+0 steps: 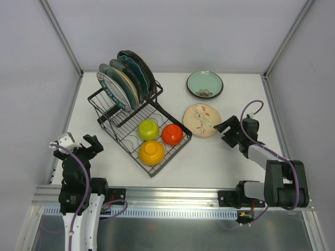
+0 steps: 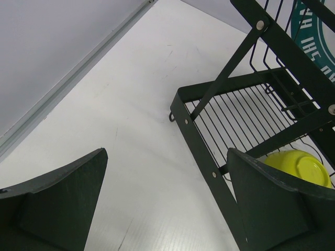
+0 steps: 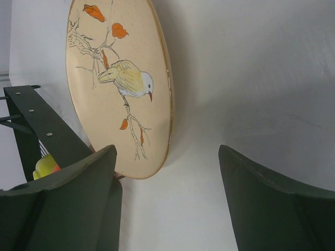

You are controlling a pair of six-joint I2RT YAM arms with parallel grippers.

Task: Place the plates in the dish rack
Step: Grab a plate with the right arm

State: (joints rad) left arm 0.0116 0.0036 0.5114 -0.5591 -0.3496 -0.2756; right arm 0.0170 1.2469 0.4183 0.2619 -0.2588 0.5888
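The white tabletop (image 1: 230, 157) carries the dish rack (image 1: 121, 121) left of centre, set at an angle. It is black wire, with a raised slotted section at its far end and a lower flat basket tray at its near end.

Several plates (image 1: 125, 81) stand on edge in the slotted section, packed close and leaning toward the back wall. The frontmost plate (image 1: 112, 90) is pale with a teal band of white lettering round its rim. The ones behind it run through grey-blue to dark teal at the back.

Two more plates lie flat on the tabletop to the right of the rack. The mint green plate (image 1: 204, 83), with a dark rim and a small flower motif at its near edge, sits farther back. The cream plate (image 1: 201, 120), painted with a bird on a branch and orange leaves, lies nearer, just beside the rack's tray.

Three bowls sit in the tray: a yellow-green bowl (image 1: 148, 129), an orange-red bowl (image 1: 172, 134) and a yellow-orange bowl (image 1: 152, 151).

The right arm's fingers (image 3: 68, 204) are spread apart at the cream plate's right edge. They grip nothing, and I cannot tell whether they touch the rim. The left arm's fingers (image 2: 57, 204) are spread wide over bare tabletop near the rack's left corner, holding nothing.
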